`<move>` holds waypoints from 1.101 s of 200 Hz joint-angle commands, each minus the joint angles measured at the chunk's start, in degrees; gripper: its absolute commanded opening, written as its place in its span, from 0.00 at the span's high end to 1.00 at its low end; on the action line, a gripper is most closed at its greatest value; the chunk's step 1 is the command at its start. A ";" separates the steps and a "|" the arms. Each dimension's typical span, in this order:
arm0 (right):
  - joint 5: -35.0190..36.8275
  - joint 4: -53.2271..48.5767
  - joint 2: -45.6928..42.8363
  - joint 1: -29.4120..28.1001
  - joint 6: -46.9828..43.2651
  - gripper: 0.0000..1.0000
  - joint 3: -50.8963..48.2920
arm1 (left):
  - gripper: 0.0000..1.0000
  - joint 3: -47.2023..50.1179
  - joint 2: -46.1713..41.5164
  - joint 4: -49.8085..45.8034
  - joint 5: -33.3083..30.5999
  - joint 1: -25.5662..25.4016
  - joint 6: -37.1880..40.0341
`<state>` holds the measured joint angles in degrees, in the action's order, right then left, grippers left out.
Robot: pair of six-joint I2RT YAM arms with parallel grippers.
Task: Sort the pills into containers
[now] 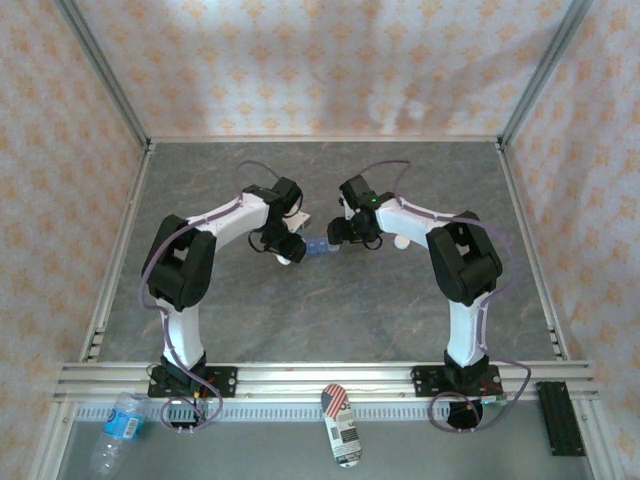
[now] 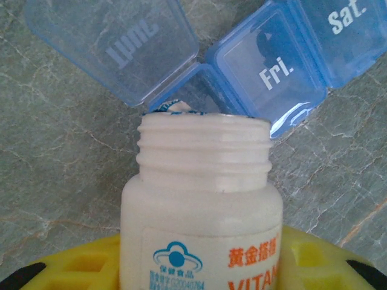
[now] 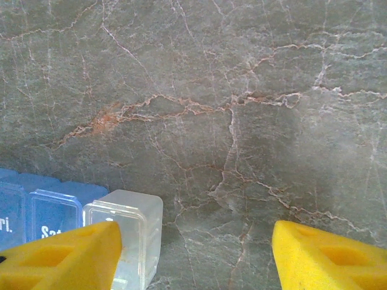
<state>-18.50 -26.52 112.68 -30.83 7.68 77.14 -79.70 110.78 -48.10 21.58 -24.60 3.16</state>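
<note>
Left gripper (image 2: 196,269): clenching the vitamin bottle (image 2: 202,199) between its yellow fingers (image 2: 78,266). The overhead view is placing this gripper (image 1: 288,247) just left of the organiser.
Vitamin bottle: white and uncapped, with its threaded mouth pointing at the organiser's open compartment. The left wrist view is giving the orange lettering and blue logo on the label, which are too small to read from overhead.
Pill organiser (image 2: 266,72): translucent blue, lying on the grey marbled table (image 2: 54,181). From overhead it (image 1: 318,247) is sitting mid-table between the two grippers.
Open lid (image 2: 115,45): lying flipped back, its lettering showing mirrored through the plastic. The neighbours marked "Fri." and "Sat." are sitting with lids down. The bottle's mouth is hiding what lies inside the open compartment.
Right gripper (image 3: 196,257): released, with its fingers spreading wide over bare table. One finger (image 3: 60,260) is sitting in front of the clear end compartment (image 3: 130,226) – contact cannot be told. Overhead, it (image 1: 347,236) is hanging just right of the organiser.
Strip's far end: the right wrist view is showing the organiser (image 3: 51,211) ending in that clear compartment beyond "Sat" – the left wrist view is cutting it off.
Near rail: a water bottle (image 1: 120,425) and a flag-printed can (image 1: 342,425) are lying outside the table.
</note>
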 commanded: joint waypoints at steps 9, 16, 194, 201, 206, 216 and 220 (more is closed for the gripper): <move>1.29 -0.46 1.62 -0.11 0.52 0.33 -1.02 | 1.00 -2.51 1.96 -5.27 -2.30 0.15 2.02; 1.28 -0.46 1.61 -0.11 0.49 0.33 -0.97 | 1.00 -2.77 2.13 -5.67 -2.47 0.14 2.25; 1.20 -0.37 1.46 -0.11 0.42 0.33 -1.10 | 1.00 -11.15 6.38 -14.87 -11.68 -3.61 5.19; 1.18 -0.39 1.57 -0.12 0.47 0.33 -1.12 | 1.00 -11.41 6.46 -15.08 -11.82 -3.63 5.36; 1.11 -0.37 1.57 -0.11 0.50 0.33 -1.09 | 1.00 -11.65 6.59 -15.33 -11.76 -3.61 5.41; 1.10 -0.37 1.55 -0.15 0.38 0.33 -1.11 | 1.00 -12.02 6.85 -15.66 -11.89 -3.73 5.65; 1.15 -0.37 1.57 -0.15 0.41 0.33 -1.05 | 1.00 -12.12 6.91 -15.79 -11.91 -3.70 5.70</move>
<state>-18.50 -26.11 112.68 -30.83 7.68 77.14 -90.13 116.55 -59.77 12.38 -27.77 7.44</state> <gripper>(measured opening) 0.668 0.449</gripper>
